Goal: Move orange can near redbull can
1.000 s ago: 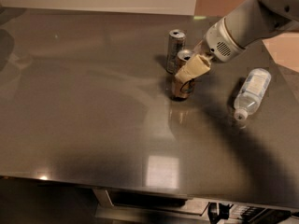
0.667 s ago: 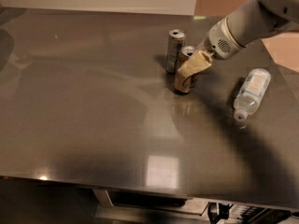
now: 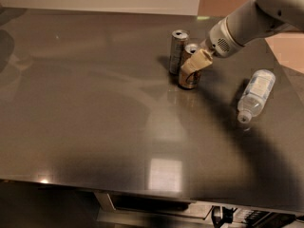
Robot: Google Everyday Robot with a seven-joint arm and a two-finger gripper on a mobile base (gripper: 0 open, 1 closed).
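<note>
The orange can [image 3: 189,80] stands upright on the grey table [image 3: 95,103], right next to the redbull can [image 3: 177,51], which is just behind and to its left. My gripper [image 3: 196,63] comes in from the upper right on the white arm [image 3: 247,25]. Its tan fingers [image 3: 199,60] are opening around the upper part of the orange can and cover much of its side. The redbull can stands upright and free of the gripper.
A clear plastic water bottle [image 3: 256,93] lies on its side to the right of the cans. The table's front edge [image 3: 142,191] runs along the bottom, and a pale wall stands behind the far edge.
The gripper has carried the orange can a little back and to the right, closer alongside the redbull can. The redbull can and the bottle have not moved.
</note>
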